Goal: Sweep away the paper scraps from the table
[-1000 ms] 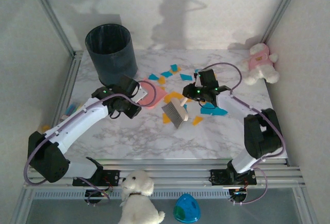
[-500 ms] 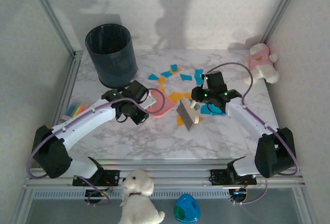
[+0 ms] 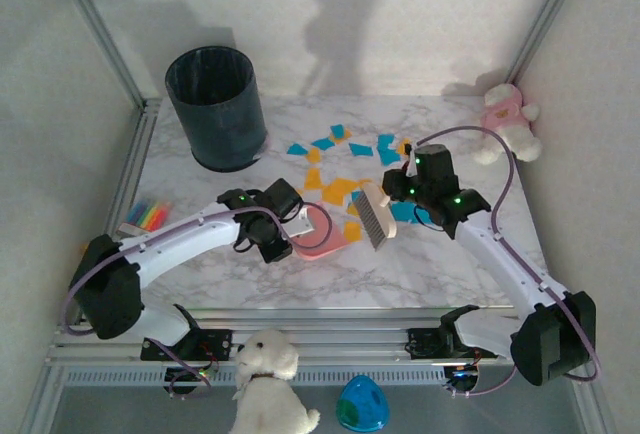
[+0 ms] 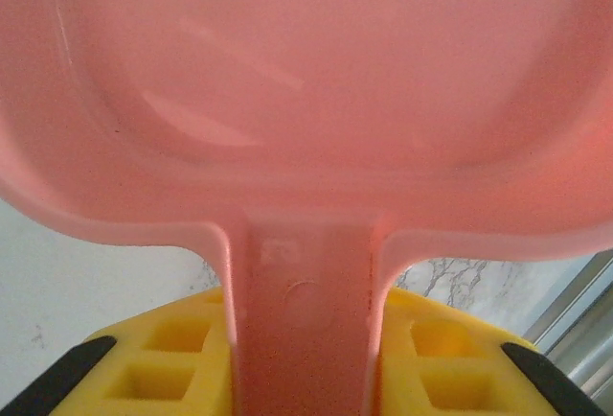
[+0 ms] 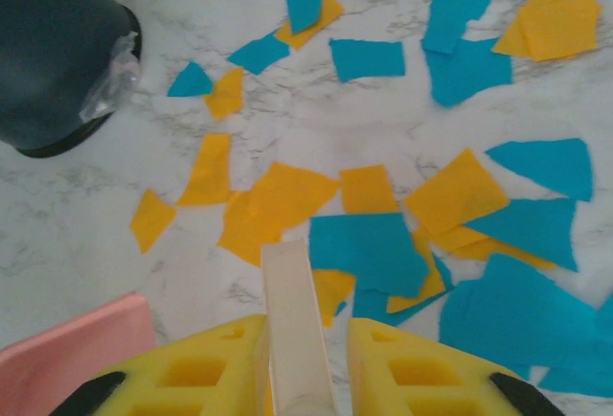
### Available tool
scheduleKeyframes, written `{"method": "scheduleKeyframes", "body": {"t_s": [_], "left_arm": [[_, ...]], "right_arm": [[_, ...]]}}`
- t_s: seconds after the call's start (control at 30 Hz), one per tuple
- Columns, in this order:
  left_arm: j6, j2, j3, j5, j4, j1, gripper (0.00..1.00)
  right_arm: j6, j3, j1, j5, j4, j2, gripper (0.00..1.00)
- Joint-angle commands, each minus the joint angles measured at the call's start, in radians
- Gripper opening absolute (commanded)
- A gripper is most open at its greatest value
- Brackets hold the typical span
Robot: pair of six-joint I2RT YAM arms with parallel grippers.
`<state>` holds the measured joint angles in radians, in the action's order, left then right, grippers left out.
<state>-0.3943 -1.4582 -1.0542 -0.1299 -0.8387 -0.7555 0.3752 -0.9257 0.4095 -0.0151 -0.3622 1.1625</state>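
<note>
Marble-patterned worktop (image 3: pixel 200 264) inside aluminium rails, pale walls behind, dark bin (image 3: pixel 215 104) standing at the far left corner.

Paper scraps (image 3: pixel 340 189): orange and blue, many, lying loose across the far middle of the worktop, from right of the bin's foot over to the right arm. Seen from the right wrist they lie flat, some overlapping, not drawn into any one heap. One orange piece sits just beside the dustpan's far edge.

Left tool (image 4: pixel 305 358): yellow pads closed tight on the handle of a pink dustpan (image 3: pixel 325 236). Pan sits low at the near side of the scatter. No scrap shows on it from overhead.

Right tool (image 5: pixel 299 363): clamped hard on the pale handle of a small brush (image 3: pixel 375 216), whose bristle head is just right of the pan, at the near fringe of the scraps. Cannot tell whether the bristles touch the marble.

Reading of progress: both implements are in hand and set side by side, so the getting-ready part looks done. The sweeping proper looks barely begun, with nearly every scrap still on the marble. Inside of the bin too dark to judge. Left to do, as I see it: pull the scatter into the pan over several passes, then lift and empty it.

Pack of sticky notes (image 3: pixel 148 216) by the left rail, well apart from the scraps, not part of the job
</note>
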Motion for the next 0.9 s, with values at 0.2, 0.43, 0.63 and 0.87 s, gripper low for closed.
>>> {"method": "scheduleKeyframes", "body": {"t_s": [0.2,0.43,0.63,0.87], "left_arm": [[-0.047,-0.074,-0.003,0.069,-0.027,-0.040,0.00],[-0.055,-0.113,-0.036,0.068,-0.048,-0.063,0.00],[-0.063,-0.146,-0.055,0.052,-0.090,-0.070,0.00],[-0.056,-0.187,-0.083,0.048,-0.112,-0.070,0.00]], "right_arm": [[-0.134,0.098,0.003,0.162,0.067,-0.129,0.00],[-0.177,0.095,0.004,0.217,0.007,-0.145,0.00],[-0.223,0.114,0.009,0.248,-0.007,-0.163,0.00],[-0.252,0.135,0.035,0.236,-0.001,-0.162,0.00]]}}
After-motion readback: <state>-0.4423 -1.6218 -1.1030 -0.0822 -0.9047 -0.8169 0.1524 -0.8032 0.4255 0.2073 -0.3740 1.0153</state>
